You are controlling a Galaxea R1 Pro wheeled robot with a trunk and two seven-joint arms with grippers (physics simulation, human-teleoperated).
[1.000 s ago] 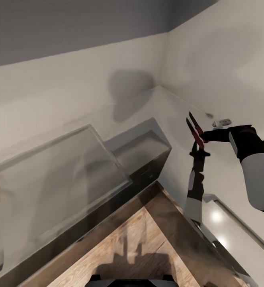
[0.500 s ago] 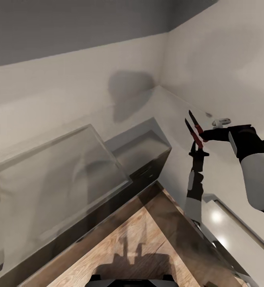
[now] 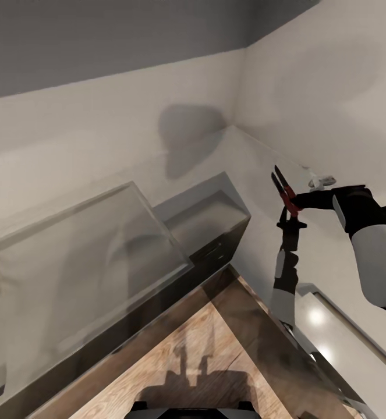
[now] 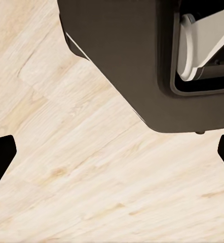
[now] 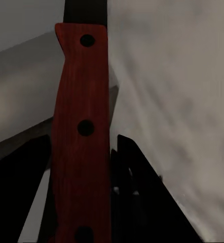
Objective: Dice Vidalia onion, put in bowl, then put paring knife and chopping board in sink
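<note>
the head view looked down into a corner of the pale-walled kitchen [image 3: 128, 122], where a glossy grey reflective bench [image 3: 70, 244] with a thin metallic front edge met the light wood flooring [image 3: 204, 349]. the sink, onion, chopping board, bowl and white-handled paring knife could not be made out at this moment, so the task's things lay somewhere outside what the cameras covered.

the right tool [image 3: 282, 179] was raised near the wall, its dark fingers closed on the red handle of a dark-bladed knife. in the right wrist view a long red slab with three dark round holes [image 5: 81, 131] ran down the middle of the picture, with a dark finger beside it. it was a riveted knife handle, so the right tool was holding a red-handled knife.

the left tool [image 4: 112, 152] pointed at the pale wood floor, its fingertips [image 4: 1, 152] well apart at the picture's edges, with nothing between them. the robot's dark base with a white wheel part [image 4: 142, 61] showed beyond them.

judgement: the step in hand was travel or reorientation toward the work area. to do it well, turn the base and head until the sink is visible before moving either arm, and keep the raised right arm clear of the wall while turning.
</note>
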